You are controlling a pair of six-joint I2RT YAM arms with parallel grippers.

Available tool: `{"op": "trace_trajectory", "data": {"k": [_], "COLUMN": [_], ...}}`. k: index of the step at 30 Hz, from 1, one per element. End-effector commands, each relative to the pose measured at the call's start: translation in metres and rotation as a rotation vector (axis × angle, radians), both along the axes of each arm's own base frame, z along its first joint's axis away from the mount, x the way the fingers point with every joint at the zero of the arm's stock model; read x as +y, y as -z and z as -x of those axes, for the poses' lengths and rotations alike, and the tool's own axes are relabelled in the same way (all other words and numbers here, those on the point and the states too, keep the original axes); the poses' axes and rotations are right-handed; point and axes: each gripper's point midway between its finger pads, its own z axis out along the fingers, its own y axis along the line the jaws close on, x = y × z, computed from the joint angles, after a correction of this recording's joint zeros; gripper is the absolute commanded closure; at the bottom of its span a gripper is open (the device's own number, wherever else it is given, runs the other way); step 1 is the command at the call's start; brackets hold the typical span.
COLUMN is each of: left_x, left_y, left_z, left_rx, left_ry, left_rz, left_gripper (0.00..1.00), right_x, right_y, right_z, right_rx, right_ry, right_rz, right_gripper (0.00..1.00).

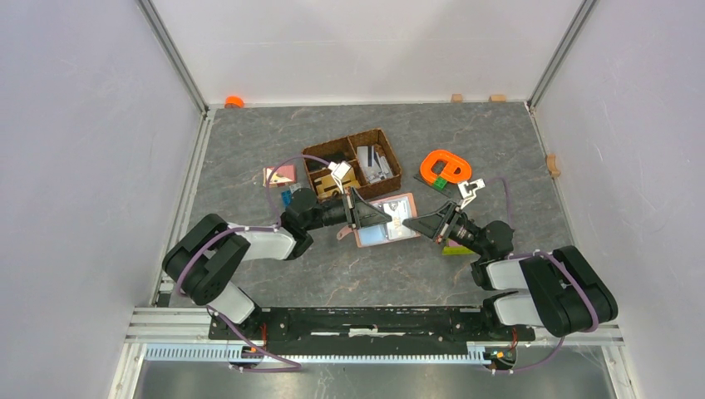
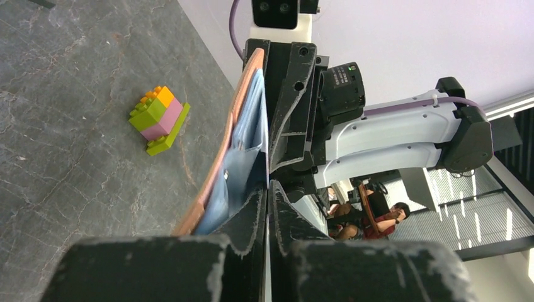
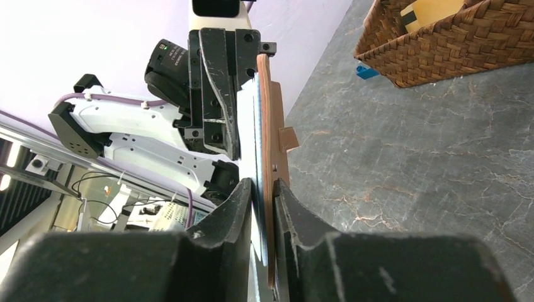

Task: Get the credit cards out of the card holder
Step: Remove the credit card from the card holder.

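Observation:
The reddish-brown card holder (image 1: 385, 221) hangs spread open above the table between my two grippers, its pale blue inner sleeves (image 2: 247, 141) showing. My left gripper (image 1: 381, 218) (image 2: 267, 189) is shut on the thin pale edge of a credit card (image 2: 266, 264) that stands against the sleeves. From the other side, my right gripper (image 1: 415, 226) (image 3: 264, 189) is shut on the card holder's brown leather flap (image 3: 272, 126) and its inner layer. The strap tab (image 3: 288, 137) sticks out toward the table. The card's face shows from above.
A woven divided basket (image 1: 392, 156) (image 3: 441, 47) stands behind the grippers, with flat grey cards (image 1: 374, 164) in its right compartment. Near it lie a pink-and-tan flat piece (image 1: 280, 174), a small blue block (image 1: 285, 198), an orange object (image 1: 445, 166) and a stack of toy bricks (image 2: 159, 119).

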Motion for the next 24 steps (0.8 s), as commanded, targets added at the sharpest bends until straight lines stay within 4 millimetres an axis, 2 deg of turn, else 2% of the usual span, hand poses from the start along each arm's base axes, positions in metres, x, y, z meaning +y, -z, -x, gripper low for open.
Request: {"op": "trace_trajectory", "data": {"k": [1, 5, 12, 17, 24], "left_x": [0.001, 0.002, 0.004, 0.005, 0.006], "left_y": [-0.024, -0.020, -0.013, -0.006, -0.004], "left_z": [0.003, 0.000, -0.006, -0.010, -0.012], "left_rx": [-0.057, -0.043, -0.027, -0.019, -0.010], "left_ry": [0.021, 0.010, -0.014, -0.038, -0.043], "left_rz": [0.071, 0.057, 0.021, -0.010, -0.014], "left_gripper": [0.98, 0.98, 0.98, 0.98, 0.98], "right_x": [-0.003, -0.010, -0.014, -0.016, -0.017], "right_y": [-0.045, -0.053, -0.059, -0.056, -0.056], "right_z": [0.013, 0.017, 0.020, 0.017, 0.016], "right_rx": [-0.256, -0.278, -0.274, -0.266, -0.275], "right_ry": [-0.005, 0.014, 0.013, 0.025, 0.038], "right_rz": [-0.082, -0.118, -0.160, -0.145, -0.135], "right_gripper": [0.76, 0.76, 0.84, 1.00, 1.00]}}
